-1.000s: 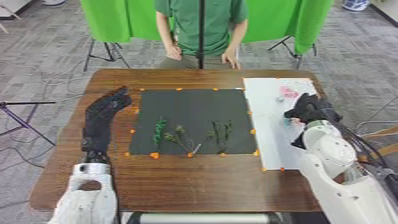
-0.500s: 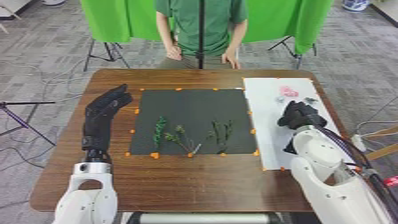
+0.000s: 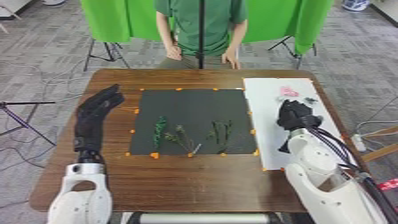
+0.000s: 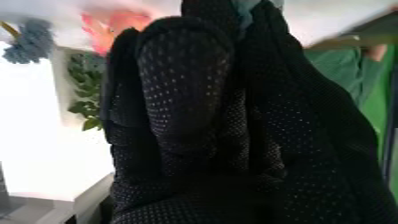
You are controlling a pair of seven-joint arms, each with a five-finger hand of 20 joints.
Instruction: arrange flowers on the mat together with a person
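My left hand (image 3: 96,106) is open above the table's left side, beside the dark mat (image 3: 182,106). Green stems lie along the mat's near part: a leafy one (image 3: 160,131), a branching one (image 3: 181,137) and thin ones (image 3: 220,134). Over the white sheet (image 3: 274,145) is my right hand (image 3: 299,116), with a pink flower (image 3: 288,91) and a grey one (image 3: 310,100) beyond it. In the right wrist view, a pale teal thing (image 4: 244,9) peeks out beside my right hand (image 4: 191,100); whether it is held, I cannot tell. Pink petals (image 4: 120,24) and a blue-grey flower (image 4: 33,42) also appear there.
Orange marks (image 3: 155,155) surround the dark mat on the brown table (image 3: 187,182). Green leaves (image 4: 84,92) are near my right hand in the right wrist view. A thin dark vertical pole (image 3: 202,40) stands beyond the table's far edge.
My right hand has drawn back and a little left over the white sheet, uncovering the grey flower. My left hand has shifted slightly to the left.
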